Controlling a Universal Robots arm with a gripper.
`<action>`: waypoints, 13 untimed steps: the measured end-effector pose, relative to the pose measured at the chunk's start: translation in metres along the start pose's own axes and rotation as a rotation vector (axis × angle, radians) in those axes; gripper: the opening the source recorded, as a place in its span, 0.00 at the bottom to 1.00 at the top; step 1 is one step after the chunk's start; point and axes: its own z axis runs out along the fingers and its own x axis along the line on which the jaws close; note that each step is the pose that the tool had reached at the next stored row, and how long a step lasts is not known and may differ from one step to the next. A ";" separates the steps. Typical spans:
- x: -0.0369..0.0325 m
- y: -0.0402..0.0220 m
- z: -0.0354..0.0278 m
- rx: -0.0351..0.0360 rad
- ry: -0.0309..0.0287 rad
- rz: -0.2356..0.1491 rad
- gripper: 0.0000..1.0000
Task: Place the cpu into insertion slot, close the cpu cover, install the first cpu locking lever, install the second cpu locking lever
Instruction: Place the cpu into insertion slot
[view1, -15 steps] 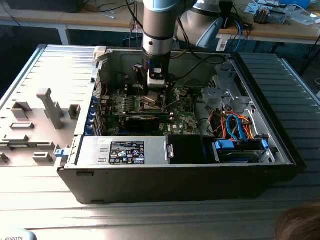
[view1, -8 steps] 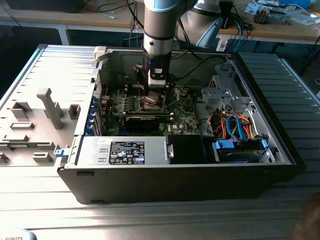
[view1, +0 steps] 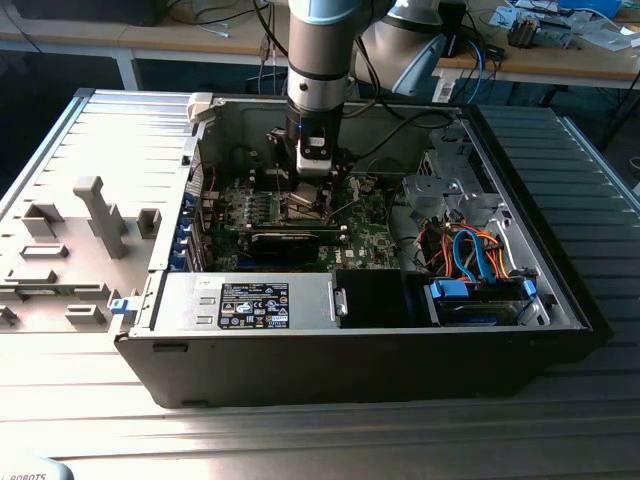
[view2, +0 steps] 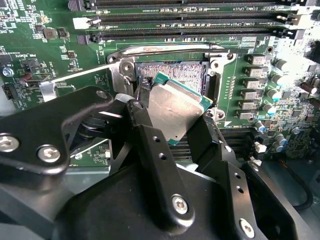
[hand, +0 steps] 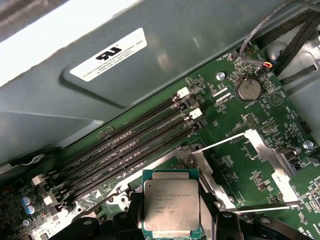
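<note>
The cpu is hanging pinched between the two fingers of the gripper – one finger pressing on each opposite edge – and it is hovering partly over the insertion slot, whose pin field is showing bare beyond the chip's far edge. In the second wrist view the chip is looking tilted and turned against the slot's silver frame (not lying flat in the recess, by my reading). Beside the slot, in the first wrist view, the cpu cover is standing swung open, clear of the recess. Just past the slot, the long memory slots are running across the green circuit board. So the first step, placing, is in hand; finishing it is calling for the chip to be squared to the frame and levelled before any release, since those pins are looking easy to bend
</note>
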 end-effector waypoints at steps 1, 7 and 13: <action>-0.0004 0.0003 0.0001 -0.0002 -0.0001 0.002 0.54; -0.0026 0.0015 0.0015 -0.0004 -0.0018 0.065 0.54; -0.0022 0.0013 0.0023 -0.0010 -0.0040 0.137 0.54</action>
